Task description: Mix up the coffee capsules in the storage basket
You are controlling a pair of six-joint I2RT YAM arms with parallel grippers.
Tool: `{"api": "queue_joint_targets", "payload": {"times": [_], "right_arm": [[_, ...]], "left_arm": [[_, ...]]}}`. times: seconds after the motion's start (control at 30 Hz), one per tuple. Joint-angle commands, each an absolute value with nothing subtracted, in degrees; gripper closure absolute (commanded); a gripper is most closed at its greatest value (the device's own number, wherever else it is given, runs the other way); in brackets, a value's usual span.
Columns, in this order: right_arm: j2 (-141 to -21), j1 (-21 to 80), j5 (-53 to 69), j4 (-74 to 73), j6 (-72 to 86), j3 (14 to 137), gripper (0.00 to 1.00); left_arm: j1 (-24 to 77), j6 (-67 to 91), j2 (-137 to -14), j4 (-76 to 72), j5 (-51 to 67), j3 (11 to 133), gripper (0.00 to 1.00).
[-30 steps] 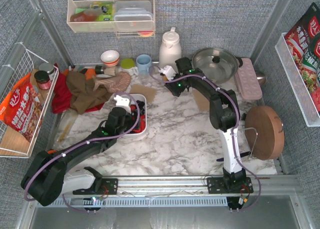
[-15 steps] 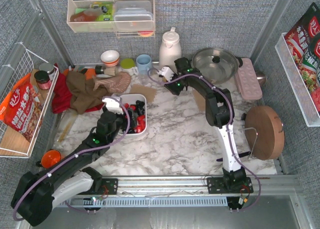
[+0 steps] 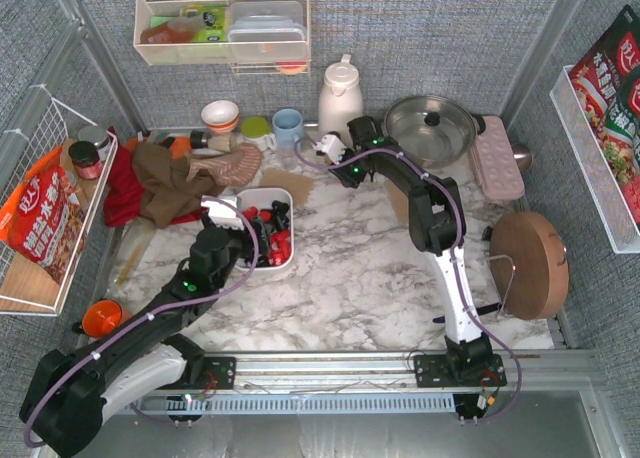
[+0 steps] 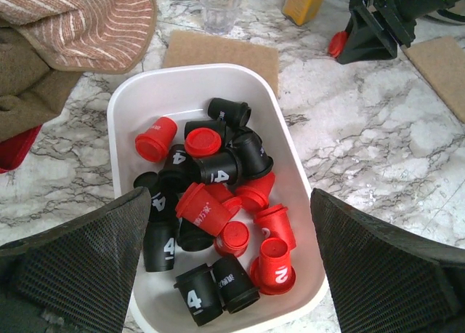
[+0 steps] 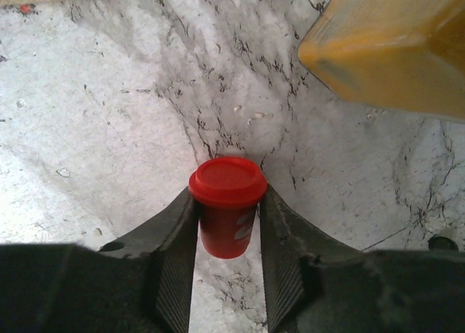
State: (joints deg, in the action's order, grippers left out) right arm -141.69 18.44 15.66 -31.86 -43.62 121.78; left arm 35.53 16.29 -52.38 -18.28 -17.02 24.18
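The storage basket (image 4: 125, 100) is a white tray on the marble, left of centre in the top view (image 3: 281, 197). Several red and black coffee capsules (image 4: 218, 198) lie jumbled in it. My left gripper (image 4: 229, 209) hangs open above its near end, fingers wide on either side, holding nothing. It shows over the basket's left rim in the top view (image 3: 222, 218). At the back of the table my right gripper (image 5: 227, 202) is shut on one red capsule (image 5: 227, 187), held upright just above the marble. The left wrist view also catches that capsule (image 4: 336, 43).
An orange-yellow bottle (image 5: 392, 42) stands close beside the right gripper. A cork mat (image 4: 221, 51), a clear glass (image 4: 218, 2) and a striped cloth (image 4: 80, 17) lie behind the basket. A white jug (image 3: 340, 93), a lidded pot (image 3: 430, 126), a pink tray (image 3: 497, 156) and a round wooden board (image 3: 530, 263) stand right.
My left gripper opened wide and drew back left off the basket's middle. My right gripper's fingers closed in on the red capsule.
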Motion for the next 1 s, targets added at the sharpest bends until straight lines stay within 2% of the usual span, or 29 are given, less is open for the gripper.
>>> {"api": "queue_joint_targets", "payload": {"times": [0.0,0.23,0.43,0.57,0.73,0.97], "right_arm": [[-139.5,18.6,16.1,-31.6,-44.1,119.3,0.67],[-132.3,18.6,15.6,-28.2,-41.4,112.8,0.68],[-119.1,18.5,18.1,-20.7,-34.1,100.5,0.68],[-108.4,18.6,22.5,-15.3,-23.9,92.1,0.68],[-95.5,19.2,26.6,-8.4,-6.4,81.7,0.68],[-81.2,22.0,28.3,-5.8,11.5,69.8,0.68]], "left_arm": [[35.5,15.6,-53.2,-21.4,-17.2,24.2,0.01],[35.5,12.4,-54.7,-24.0,-12.4,23.7,0.01],[35.6,9.9,-56.8,-28.3,-6.8,23.9,0.01],[36.1,4.2,-57.9,-37.6,-0.6,21.9,0.01],[40.0,-9.8,-60.2,-58.3,7.3,16.3,0.01],[48.9,-23.5,-66.8,-64.8,7.3,19.0,0.01]]}}
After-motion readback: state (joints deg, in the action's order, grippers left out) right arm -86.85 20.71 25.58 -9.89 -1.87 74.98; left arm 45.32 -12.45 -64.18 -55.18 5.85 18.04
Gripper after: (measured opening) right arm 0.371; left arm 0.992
